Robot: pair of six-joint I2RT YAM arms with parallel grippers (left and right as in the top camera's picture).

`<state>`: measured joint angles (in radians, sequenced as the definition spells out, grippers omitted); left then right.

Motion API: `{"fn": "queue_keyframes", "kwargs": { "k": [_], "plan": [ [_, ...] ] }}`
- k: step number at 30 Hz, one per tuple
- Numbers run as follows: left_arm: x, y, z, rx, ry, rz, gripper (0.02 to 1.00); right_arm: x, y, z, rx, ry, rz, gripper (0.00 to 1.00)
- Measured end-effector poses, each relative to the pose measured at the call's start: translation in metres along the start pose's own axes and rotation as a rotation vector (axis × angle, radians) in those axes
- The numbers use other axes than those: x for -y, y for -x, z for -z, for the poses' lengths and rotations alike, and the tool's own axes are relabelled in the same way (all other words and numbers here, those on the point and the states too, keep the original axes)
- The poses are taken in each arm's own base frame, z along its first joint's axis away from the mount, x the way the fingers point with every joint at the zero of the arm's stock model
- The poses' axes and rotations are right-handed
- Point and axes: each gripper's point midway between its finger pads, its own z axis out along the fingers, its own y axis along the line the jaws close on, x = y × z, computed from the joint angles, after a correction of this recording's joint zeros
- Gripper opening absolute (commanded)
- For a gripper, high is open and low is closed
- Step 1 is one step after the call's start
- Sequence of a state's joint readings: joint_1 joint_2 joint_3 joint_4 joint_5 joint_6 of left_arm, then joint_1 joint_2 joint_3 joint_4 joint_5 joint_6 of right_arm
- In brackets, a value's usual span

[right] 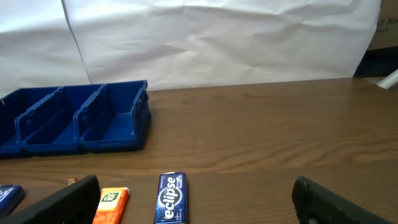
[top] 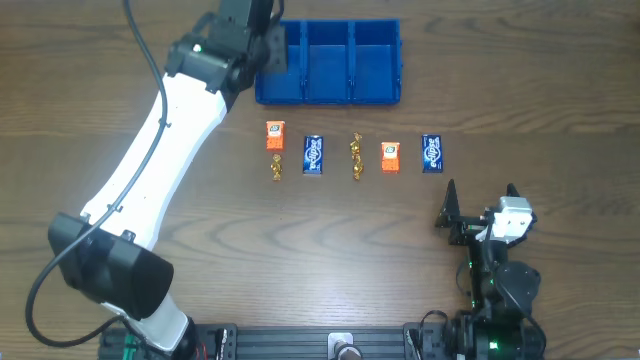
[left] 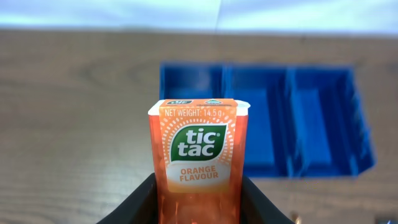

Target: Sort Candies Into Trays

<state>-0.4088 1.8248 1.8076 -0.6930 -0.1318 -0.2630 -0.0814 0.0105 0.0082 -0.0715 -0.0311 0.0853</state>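
Observation:
My left gripper [left: 199, 190] is shut on an orange candy box [left: 199, 158], held upright above the table near the left end of the blue three-compartment tray [left: 323, 124]. In the top view the left gripper [top: 265, 45] shows at the tray's [top: 328, 95] left end. A row of candies lies below the tray: an orange box [top: 275, 135], a blue pack [top: 314, 153], gold candies [top: 356, 158], another orange box [top: 389, 157] and a blue pack [top: 432, 152]. My right gripper [top: 478, 205] stands open and holds nothing, near the blue pack [right: 171, 199].
A single gold candy [top: 277, 167] lies under the left orange box. The tray's compartments [left: 261, 124] look empty. Bare wood table [top: 520, 90] spreads to the right of the tray and in front of the candy row. A white sheet [right: 217, 43] hangs behind the table.

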Motion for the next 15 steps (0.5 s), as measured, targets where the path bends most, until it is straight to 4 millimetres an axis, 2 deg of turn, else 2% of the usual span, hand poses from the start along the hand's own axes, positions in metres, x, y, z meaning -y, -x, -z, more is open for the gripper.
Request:
{"fn": "queue_keyframes", "kwargs": {
  "k": [3, 5, 7, 11, 15],
  "plan": [
    [0.004, 0.024, -0.005, 0.056, 0.025, 0.005, 0.165, 0.000, 0.000, 0.000, 0.000, 0.000, 0.000, 0.998],
    [0.004, 0.023, -0.022, 0.044, 0.046, 0.001, 0.165, 0.000, 0.000, 0.000, 0.000, 0.000, 0.000, 0.998],
    [0.005, 0.015, -0.045, 0.014, 0.066, -0.006, 0.169, 0.000, 0.000, 0.000, 0.000, 0.000, 0.000, 0.998],
    [0.004, -0.013, -0.096, -0.075, 0.107, -0.029, 0.174, 0.000, 0.000, 0.000, 0.000, 0.000, 0.000, 0.998],
    [0.001, -0.033, -0.121, -0.133, 0.124, -0.036, 0.169, 0.000, 0.000, 0.000, 0.000, 0.000, 0.000, 0.998]
  ]
}}
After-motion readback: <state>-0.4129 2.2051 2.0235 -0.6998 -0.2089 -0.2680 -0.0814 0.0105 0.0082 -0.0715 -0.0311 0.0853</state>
